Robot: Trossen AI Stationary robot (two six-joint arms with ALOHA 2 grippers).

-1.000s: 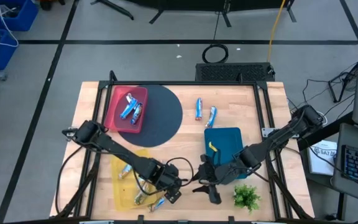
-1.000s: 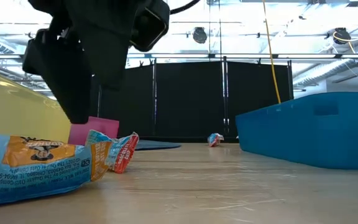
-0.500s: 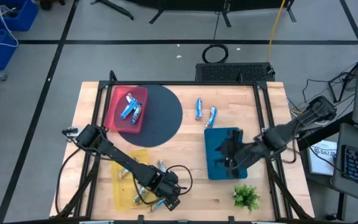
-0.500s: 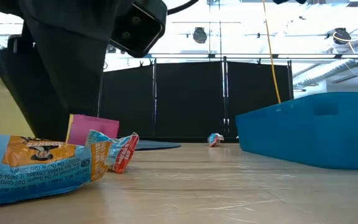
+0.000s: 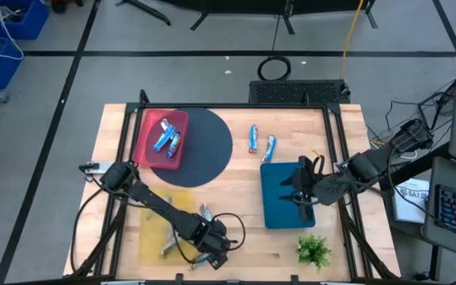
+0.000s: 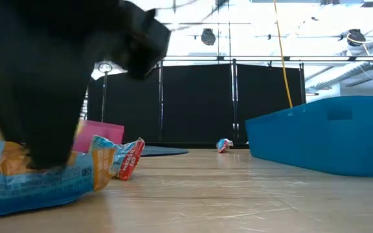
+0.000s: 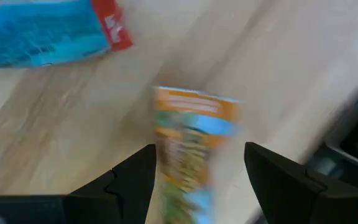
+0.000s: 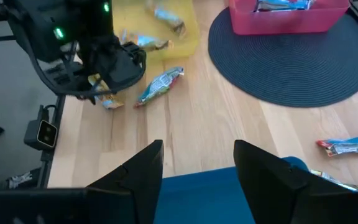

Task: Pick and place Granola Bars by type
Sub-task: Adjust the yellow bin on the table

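Granola bars lie scattered. Three blue ones are in the red bin (image 5: 161, 138), two more lie on the wood (image 5: 260, 142) beyond the blue bin (image 5: 282, 207), and several lie on and beside the yellow tray (image 5: 158, 223). My left gripper (image 7: 201, 186) is open and low near the table's near edge. Its fingers stand on either side of a flat-lying bar with an orange end (image 7: 191, 140); this bar (image 6: 37, 184) also shows in the low view. A blue bar with a red end (image 7: 42, 31) lies beyond. My right gripper (image 8: 197, 174) is open and empty, above the blue bin. My left gripper comes at the orange-ended bar (image 7: 194, 112) from above, slanting, with its fingers lying along the bar's two long sides. The bar lies flat on the wood. I cannot tell whether a finger touches it.
A dark round mat (image 5: 204, 146) lies under the red bin's right side. A small green plant (image 5: 315, 250) stands at the near right corner. Bare wood stretches between the yellow tray and the blue bin. The table's near edge is close to my left gripper.
My right gripper has risen from the near middle of the table and moved toward the right and far side, and now stands over the blue bin. My left gripper has shifted slightly toward the near edge and come down over the orange-ended bar.
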